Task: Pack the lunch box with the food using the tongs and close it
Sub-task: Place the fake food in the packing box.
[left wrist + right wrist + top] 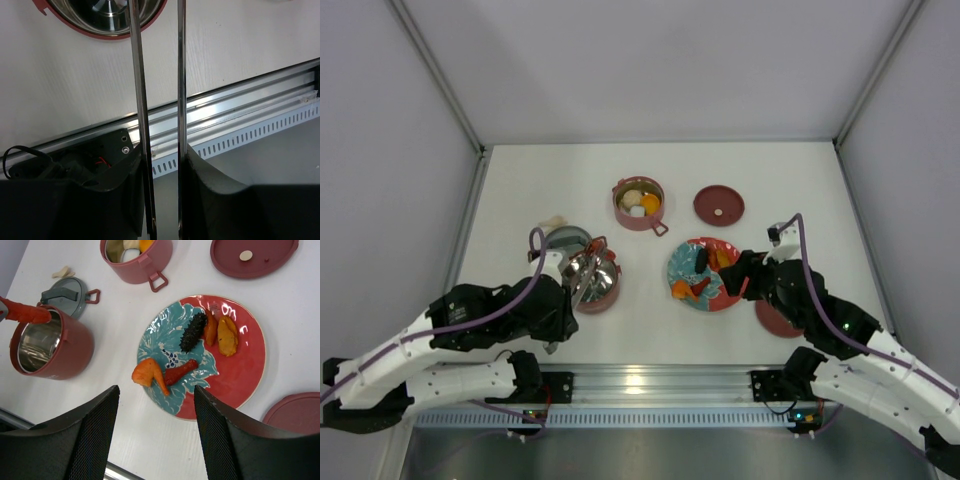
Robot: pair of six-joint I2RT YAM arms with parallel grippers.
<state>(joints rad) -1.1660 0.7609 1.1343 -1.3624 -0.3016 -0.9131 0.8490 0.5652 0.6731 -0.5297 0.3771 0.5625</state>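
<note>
My left gripper (563, 292) is shut on the slim silvery tongs (140, 100), pressing both arms between its fingers (210, 195). The tongs reach over the near pink pot (67, 352), whose steel inside holds nothing, and a red sausage (27, 313) hangs at its rim at the tongs' tip. The far pot (638, 204) holds white and orange pieces. On the red plate (245, 370) lie a dark bumpy piece (193, 332), two orange pieces (227, 335), a red drumstick (180, 371) and an orange one (148, 375). My right gripper (155, 392) hovers open just short of the plate.
One maroon lid (718, 205) lies at the back right, and another (295, 412) sits beside the plate under my right arm. A small grey lid (67, 294) and a pale scrap (61, 272) lie behind the near pot. The metal rail (235, 107) edges the table.
</note>
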